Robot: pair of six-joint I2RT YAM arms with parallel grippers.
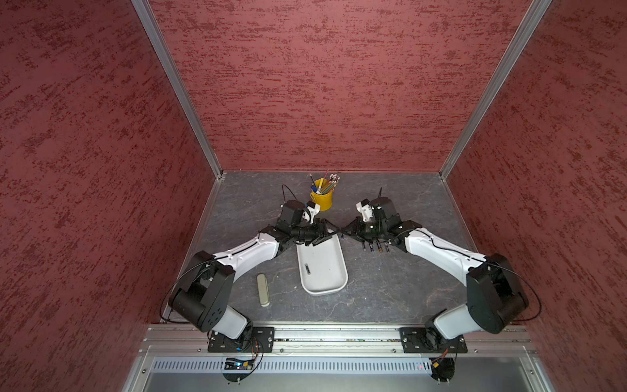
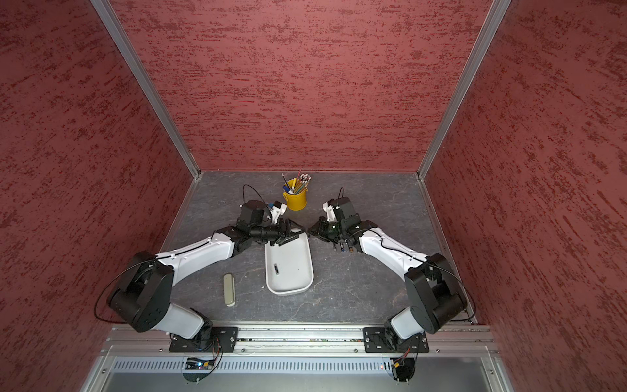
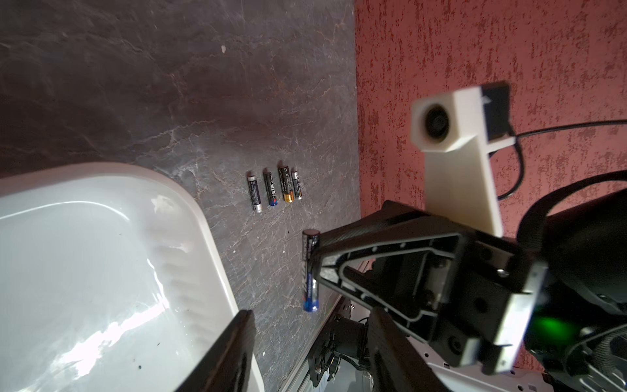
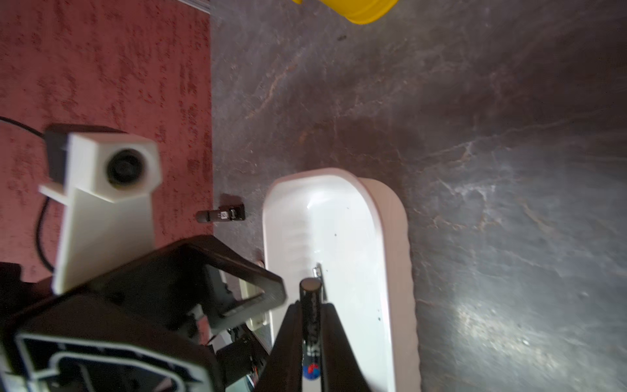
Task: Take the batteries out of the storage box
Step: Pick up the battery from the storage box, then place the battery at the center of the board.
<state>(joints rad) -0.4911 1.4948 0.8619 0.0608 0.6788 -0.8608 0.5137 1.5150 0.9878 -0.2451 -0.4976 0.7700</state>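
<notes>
Aloft, the right hand [image 4: 310, 307] clenches a black, blue-tipped battery [image 3: 310, 271] beside the released left hand [image 1: 331, 232], near the white shallow plastic tray [image 1: 330, 264]; one black battery [image 1: 307, 269] lies inside, four others [image 3: 274, 188] on the grey tabletop [image 1: 390, 288].

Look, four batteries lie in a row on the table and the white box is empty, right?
Not quite. Four batteries do lie in a row on the table, but the white box is not empty: one battery lies inside it, as both top views show.
</notes>
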